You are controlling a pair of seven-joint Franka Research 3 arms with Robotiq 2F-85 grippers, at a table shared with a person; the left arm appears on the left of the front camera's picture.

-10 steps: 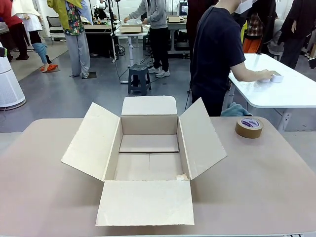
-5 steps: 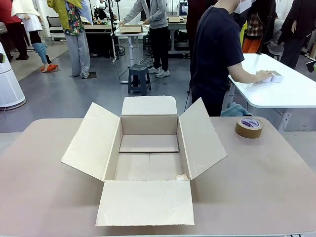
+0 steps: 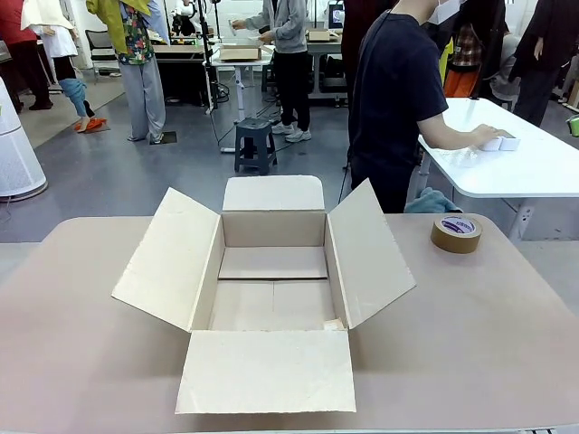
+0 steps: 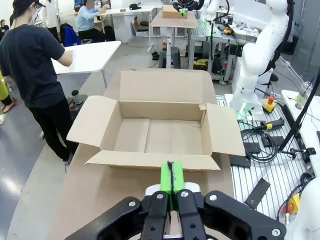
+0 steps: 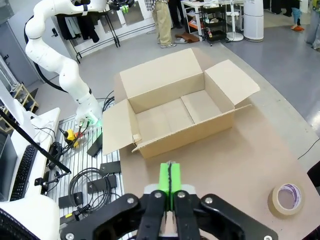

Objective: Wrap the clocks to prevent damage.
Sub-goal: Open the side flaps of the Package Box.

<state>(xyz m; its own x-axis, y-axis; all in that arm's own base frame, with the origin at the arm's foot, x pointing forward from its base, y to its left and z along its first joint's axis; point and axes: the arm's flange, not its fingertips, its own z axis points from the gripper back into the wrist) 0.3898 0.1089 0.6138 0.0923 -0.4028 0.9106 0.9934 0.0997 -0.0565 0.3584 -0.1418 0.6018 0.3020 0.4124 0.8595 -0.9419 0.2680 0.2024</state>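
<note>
**Both grippers shut, box open**

A plain brown cardboard box (image 3: 271,280) sat open in the middle of the smooth tan table (image 3: 488,353), its four flat flaps folded outward and its bare floor showing a centre seam. A round roll of brown tape (image 3: 456,233) lay flat near the table's far right corner, well apart from the box.

The left gripper (image 4: 170,172) hung above the table and pointed down at the box's side, green pads pressed together with nothing between them. The right gripper (image 5: 170,172) hung likewise over the other side, pads together and holding nothing.

Beyond the table a person (image 3: 398,99) leaned sideways, a hand (image 3: 475,136) on a small white object (image 3: 502,142) on a glossy white table (image 3: 534,176); whether that was a clock could not be told.
</note>
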